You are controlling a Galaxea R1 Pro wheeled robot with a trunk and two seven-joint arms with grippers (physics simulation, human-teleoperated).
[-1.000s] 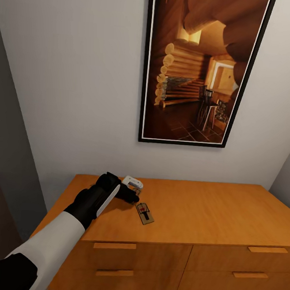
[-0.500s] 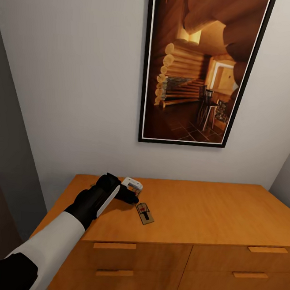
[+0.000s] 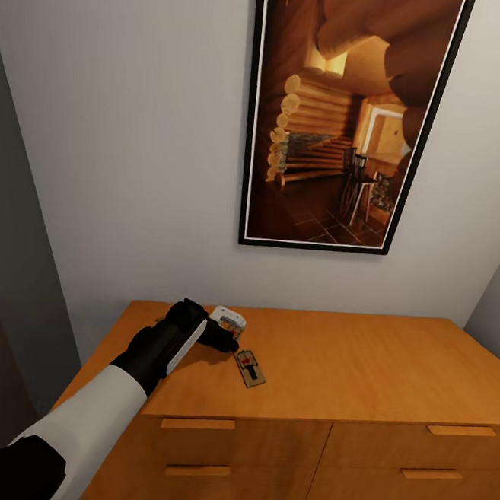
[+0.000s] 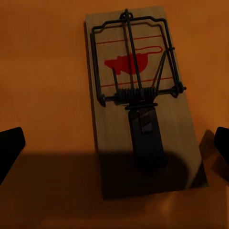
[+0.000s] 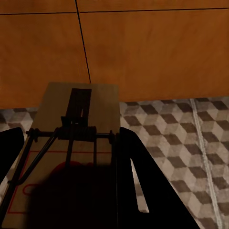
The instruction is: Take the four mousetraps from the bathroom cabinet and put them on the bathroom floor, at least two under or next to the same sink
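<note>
Almost nothing has moved in the last second. My left jaws [image 3: 227,340] still hang low over the tabletop of the cabinet [image 3: 362,360], and the mousetrap [image 3: 250,368] lies where it lay. The only difference I can find in the head view is a slight turn at the wrist. So the descent has paused and the grasp is not yet made.

In the left wrist view, the left jaws [image 4: 114,145] are spread wide, one fingertip out at each side. The mousetrap [image 4: 138,95] lies flat on the tabletop between and just ahead of them, touching neither. Its wire-and-red-spot end points away from the jaws and its plain end is nearest them.

My right jaws [image 5: 69,152] appear to be pinching a second mousetrap [image 5: 78,102] by its long edges, a finger on either side. It hangs clear of the patterned bathroom floor [image 5: 176,133], in front of the cabinet's wooden face.

As I judge it, the left jaws are lined up across the board's width. What remains is to sink a little, draw the jaws in on the board's edges and lift. After that, both traps have to go down onto the tiles. I cannot see the other two traps.
</note>
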